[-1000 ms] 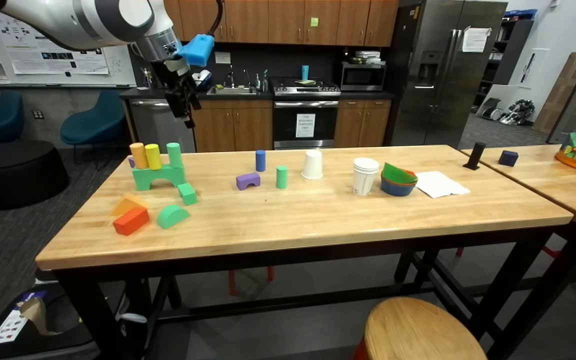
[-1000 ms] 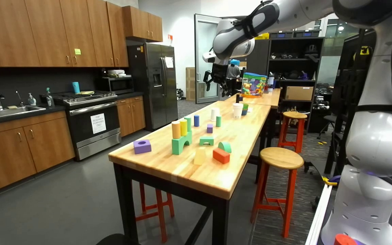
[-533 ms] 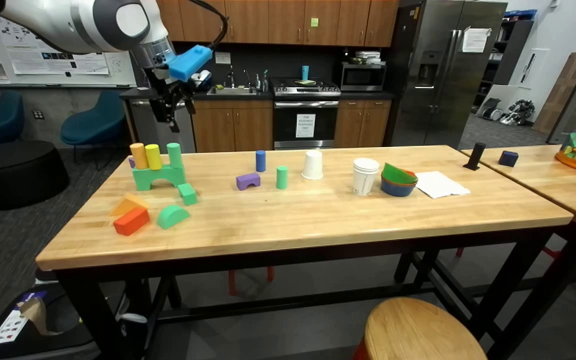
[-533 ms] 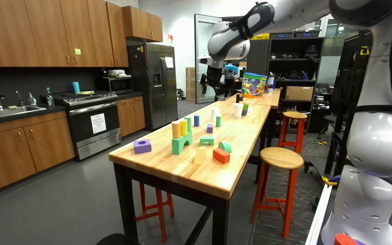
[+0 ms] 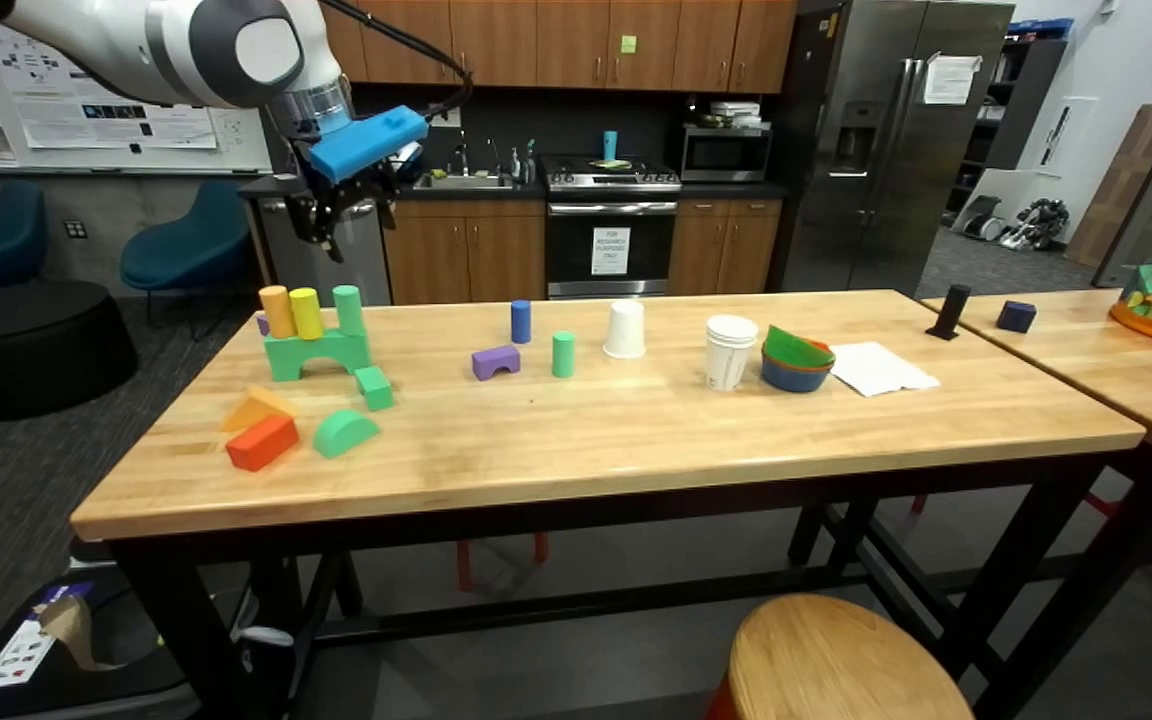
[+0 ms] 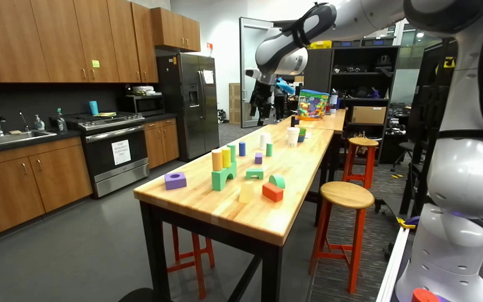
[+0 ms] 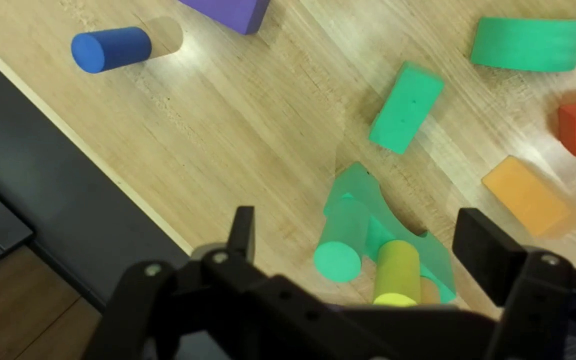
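Note:
My gripper is open and empty in the wrist view [image 7: 355,222]. It hangs above the far left of the table in an exterior view [image 5: 331,232] and shows in another exterior view [image 6: 259,111]. Nearest below it is a green arch [image 5: 321,353], also in the wrist view [image 7: 358,186]. On the arch stand an orange cylinder [image 5: 277,311], a yellow cylinder [image 5: 307,314] and a green cylinder [image 5: 347,310]. In the wrist view the yellow cylinder [image 7: 398,270] and green cylinder [image 7: 340,242] appear between the fingers, untouched. The orange cylinder is mostly hidden there.
Around the arch lie a small green block [image 5: 374,387], orange wedge [image 5: 258,408], red block [image 5: 263,443], green half-round [image 5: 344,432] and purple holed block [image 6: 175,181]. Farther along are a blue cylinder [image 5: 521,322], purple arch [image 5: 496,362], white cup [image 5: 625,330] and bowls [image 5: 796,372].
The wrist has turned, swinging the blue part on it round. The gripper has shifted slightly left in an exterior view. The blocks have not moved.

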Available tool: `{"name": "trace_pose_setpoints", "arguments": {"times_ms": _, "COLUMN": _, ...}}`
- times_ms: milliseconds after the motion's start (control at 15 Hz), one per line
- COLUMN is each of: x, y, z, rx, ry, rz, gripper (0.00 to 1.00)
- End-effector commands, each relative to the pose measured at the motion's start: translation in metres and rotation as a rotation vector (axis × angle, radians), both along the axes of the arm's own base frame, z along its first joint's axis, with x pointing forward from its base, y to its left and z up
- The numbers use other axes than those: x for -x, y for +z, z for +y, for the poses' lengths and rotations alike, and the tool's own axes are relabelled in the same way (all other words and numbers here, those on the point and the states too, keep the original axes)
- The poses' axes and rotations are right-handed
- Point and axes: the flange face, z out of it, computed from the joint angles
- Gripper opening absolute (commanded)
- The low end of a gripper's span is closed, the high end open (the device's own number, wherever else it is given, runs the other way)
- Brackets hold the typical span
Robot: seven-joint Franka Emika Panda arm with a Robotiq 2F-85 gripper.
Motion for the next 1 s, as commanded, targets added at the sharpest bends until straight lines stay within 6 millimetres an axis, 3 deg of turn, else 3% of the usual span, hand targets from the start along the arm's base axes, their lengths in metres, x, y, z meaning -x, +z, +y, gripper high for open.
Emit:
{"name": "trace_pose_setpoints", "arguments": {"times_ms": 0, "x": 0.000, "y": 0.001, "z": 0.000, "rx": -0.004, "ry": -0.008, "rz": -0.001, "gripper": 1.00}}
{"name": "trace_pose_setpoints", "arguments": {"times_ms": 200, "x": -0.002, "y": 0.001, "z": 0.002, "rx": -0.016, "ry": -0.017, "rz": 0.001, "gripper": 1.00}}
{"name": "trace_pose_setpoints", "arguments": {"times_ms": 467, "x": 0.001, "y": 0.000, "z": -0.003, "rx": -0.120, "ry": -0.271, "rz": -0.023, "gripper": 1.00}}
{"name": "trace_pose_setpoints", "arguments": {"times_ms": 933, "x": 0.015, "y": -0.005, "z": -0.043, "rx": -0.238, "ry": -0.647, "rz": -0.046, "gripper": 1.00}}
